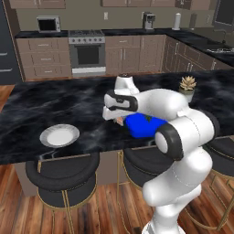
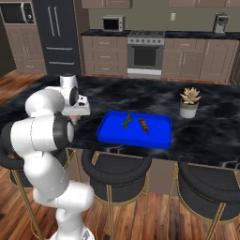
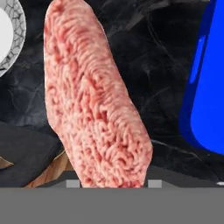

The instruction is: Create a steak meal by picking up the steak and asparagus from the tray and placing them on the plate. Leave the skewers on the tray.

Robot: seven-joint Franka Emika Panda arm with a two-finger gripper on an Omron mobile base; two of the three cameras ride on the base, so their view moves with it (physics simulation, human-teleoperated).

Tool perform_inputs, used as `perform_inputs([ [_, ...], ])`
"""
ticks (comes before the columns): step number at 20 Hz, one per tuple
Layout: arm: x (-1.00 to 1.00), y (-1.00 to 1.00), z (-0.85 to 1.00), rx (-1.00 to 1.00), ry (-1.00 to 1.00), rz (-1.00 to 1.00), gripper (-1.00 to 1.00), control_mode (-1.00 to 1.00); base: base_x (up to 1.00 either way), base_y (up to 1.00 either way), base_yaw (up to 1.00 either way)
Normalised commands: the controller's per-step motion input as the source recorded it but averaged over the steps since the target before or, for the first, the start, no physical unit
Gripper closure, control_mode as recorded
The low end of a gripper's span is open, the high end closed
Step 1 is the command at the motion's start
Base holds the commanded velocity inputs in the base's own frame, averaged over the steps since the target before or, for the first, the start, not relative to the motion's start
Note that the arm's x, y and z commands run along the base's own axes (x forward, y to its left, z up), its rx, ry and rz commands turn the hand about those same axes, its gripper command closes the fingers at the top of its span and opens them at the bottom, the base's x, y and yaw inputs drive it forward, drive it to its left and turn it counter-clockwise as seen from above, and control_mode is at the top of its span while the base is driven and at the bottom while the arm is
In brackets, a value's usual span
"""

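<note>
steak (image 3: 94, 105) in gripper (image 3: 111, 183) | tray (image 3: 205, 87) beside | plate (image 3: 11, 37) apart

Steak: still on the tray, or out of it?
Out. The steak hangs at the gripper over dark counter, between the tray and the plate.

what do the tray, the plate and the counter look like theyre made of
The tray: likely plastic, a uniform bright blue with a soft sheen. The plate: probably glazed ceramic, pale grey-white, its rim showing a fine crackle pattern in the hand view. The counter: looks like polished dark marble or similar stone, black with pale veins.
</note>
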Motion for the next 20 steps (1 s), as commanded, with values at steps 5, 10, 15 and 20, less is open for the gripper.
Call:
perform_inputs([
  [5,0.00,0.98,0.16,0.00,0.02,0.04,1.00,-1.00,0.00,0.00,0.00],
  [10,0.00,0.97,-0.04,0.00,0.03,0.05,1.00,-1.00,0.00,0.00,0.00],
  [15,0.00,0.77,-0.26,0.00,0.00,0.06,1.00,-1.00,0.00,0.00,0.00],
  [20,0.04,0.67,-0.33,0.00,0.00,0.05,1.00,-1.00,0.00,0.00,0.00],
])
